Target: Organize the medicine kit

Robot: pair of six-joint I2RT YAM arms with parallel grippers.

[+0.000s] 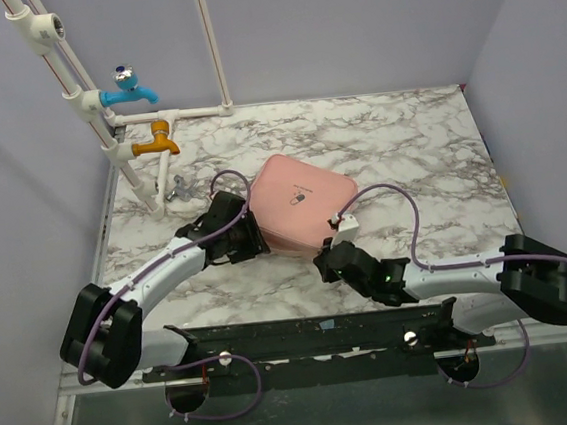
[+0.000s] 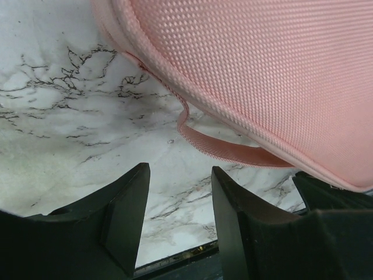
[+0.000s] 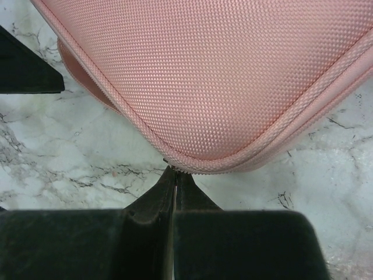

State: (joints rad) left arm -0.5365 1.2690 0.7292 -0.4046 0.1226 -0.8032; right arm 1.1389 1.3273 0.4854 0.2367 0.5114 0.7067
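Note:
The medicine kit (image 1: pixel 298 206), a pale pink zip case with a pill logo on its lid, lies closed on the marble table. My left gripper (image 1: pixel 244 238) is open at the case's left side. In the left wrist view the gripper (image 2: pixel 179 170) is empty over bare marble, just short of the case (image 2: pixel 262 76) and its pink strap loop (image 2: pixel 215 149). My right gripper (image 1: pixel 326 259) is at the case's near corner. In the right wrist view the gripper (image 3: pixel 175 173) is shut, tips pinching the small zip pull at the zip line of the case (image 3: pixel 221 76).
White pipes with a blue tap (image 1: pixel 131 87) and an orange tap (image 1: pixel 156 142) stand at the back left. Pale walls enclose the table on three sides. A black rail (image 1: pixel 305 336) runs along the near edge. Part of the left gripper shows at the right wrist view's upper left (image 3: pixel 23 64).

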